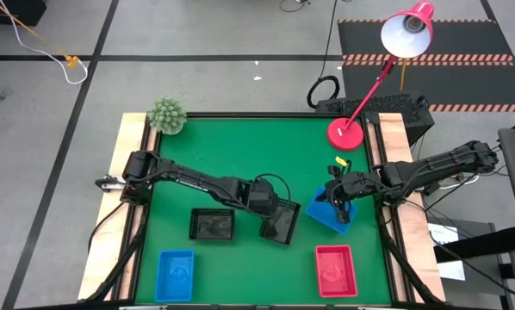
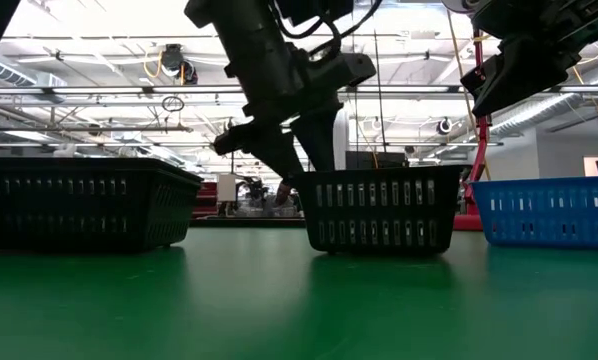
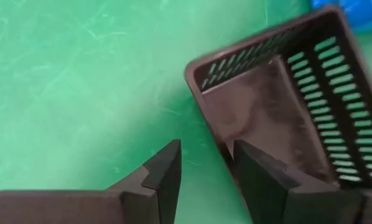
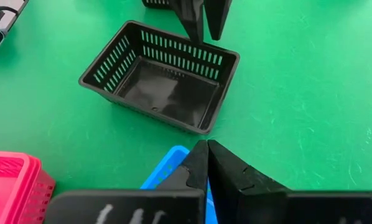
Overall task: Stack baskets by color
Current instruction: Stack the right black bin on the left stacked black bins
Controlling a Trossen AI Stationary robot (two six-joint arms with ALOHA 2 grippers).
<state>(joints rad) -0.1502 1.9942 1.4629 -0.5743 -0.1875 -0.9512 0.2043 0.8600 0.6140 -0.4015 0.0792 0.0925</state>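
Left claw [image 3: 204,168]: my fingers part-open, straddling the near wall of the black basket [image 1: 279,226] mid-counter.
Right claw [image 4: 206,163]: mine, closed tight, over the blue basket [image 1: 329,213] rim.

The table top [image 1: 240,155] is a matt green mat, lightly scuffed with pale scratches, framed by bare pale wood edges [image 1: 130,172]. The black basket [image 4: 164,74] is smooth plastic with slotted walls and a faintly glossy floor. At its 3 o'clock, in the high view, the blue basket [image 1: 329,213] is the same slotted plastic, and at 5 o'clock the red basket [image 1: 335,269] likewise. The left gripper fingers [image 3: 167,177] look like dark matt plastic. The red lamp [image 1: 407,27] is glossy.
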